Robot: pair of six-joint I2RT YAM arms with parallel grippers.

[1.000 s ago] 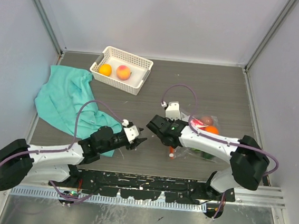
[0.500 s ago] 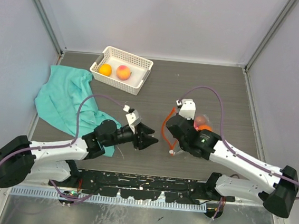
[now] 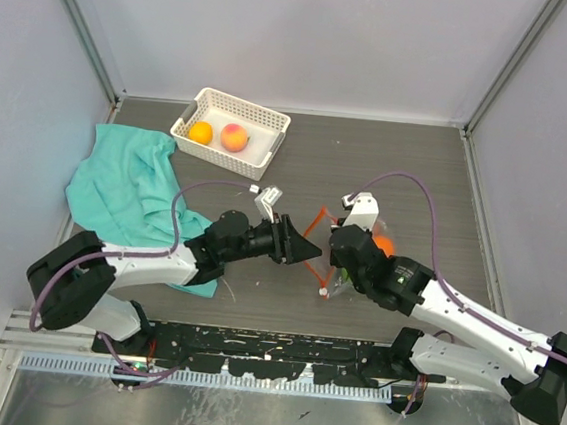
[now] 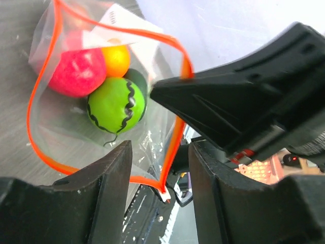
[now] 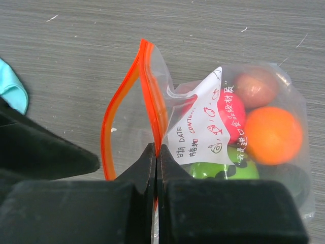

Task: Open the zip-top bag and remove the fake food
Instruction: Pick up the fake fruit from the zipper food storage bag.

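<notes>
Two grippers meet at the bag (image 5: 218,91), which lies right of centre on the table (image 3: 388,172). The right gripper (image 5: 156,152) is clenched on one side of the orange zipper strip (image 5: 114,122), and the mouth stands agape. The left gripper (image 4: 160,157), fingers parted and grasping nothing, faces into that mouth. The fruits (image 5: 272,134) inside are red, orange, green, brown and dark green. Two more sit in the basket (image 3: 217,154) at the back, left of centre, beside a cloth (image 3: 126,182).
</notes>
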